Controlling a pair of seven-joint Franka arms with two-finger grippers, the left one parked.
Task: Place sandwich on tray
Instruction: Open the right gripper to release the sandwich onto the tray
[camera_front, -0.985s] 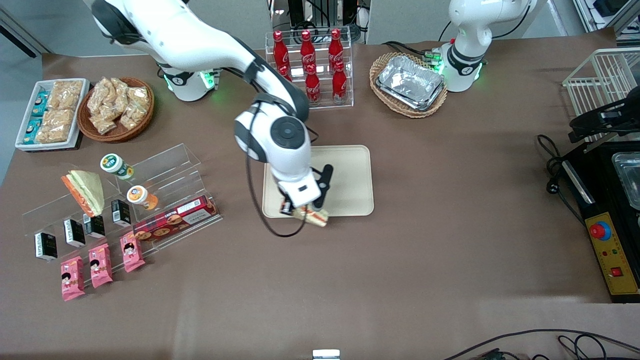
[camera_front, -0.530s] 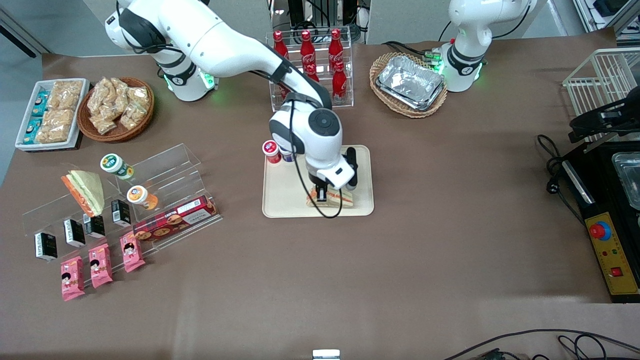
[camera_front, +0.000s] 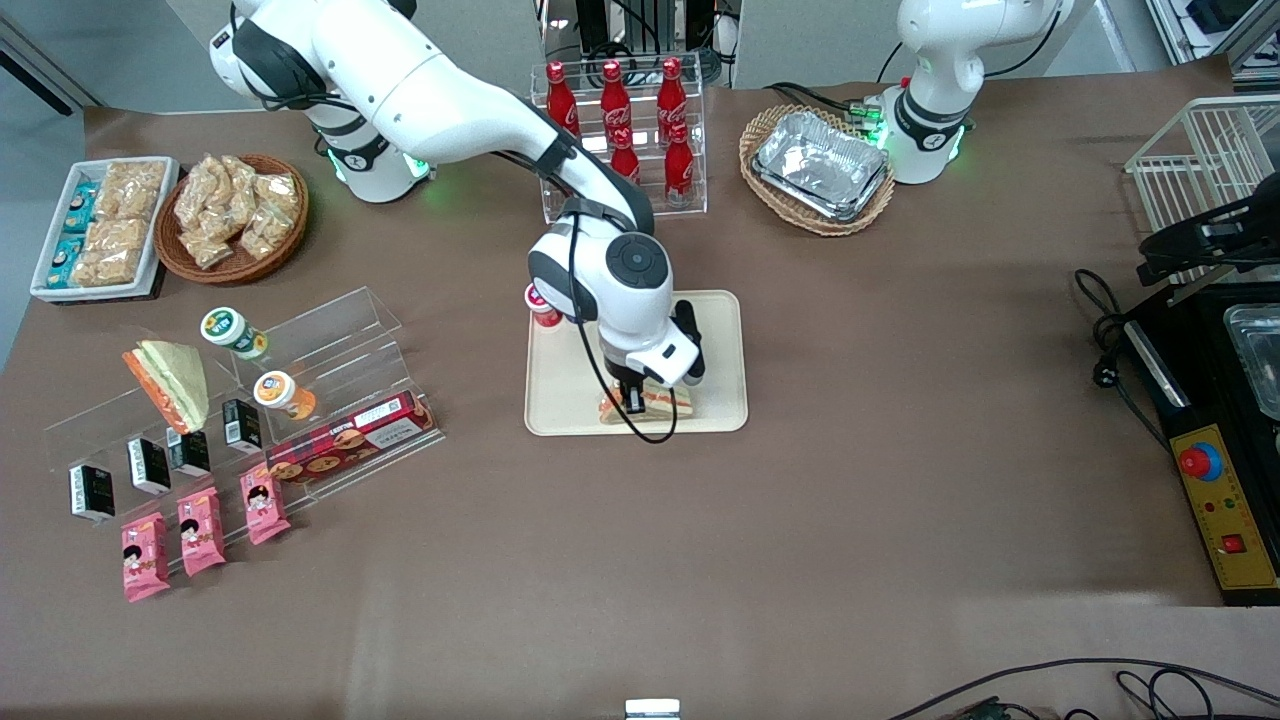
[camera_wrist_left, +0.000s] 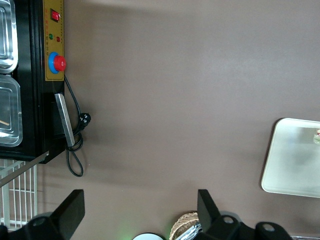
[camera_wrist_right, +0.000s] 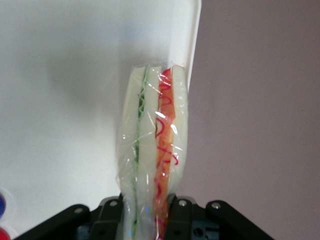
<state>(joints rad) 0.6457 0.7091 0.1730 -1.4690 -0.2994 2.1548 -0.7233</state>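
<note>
Sandwich (camera_front: 655, 403) clamped between the fingers of the gripper (camera_front: 637, 400), hanging low over the tray (camera_front: 715, 330) near the edge closest to the front camera. Long axis running straight out from the gripper, lined up along that tray edge, with bare brown surface (camera_front: 800, 520) just beside it. Clear crinkled wrap over pale bread, a green layer and a bright orange-red stripe. Probably ready for lowering and release.
</note>
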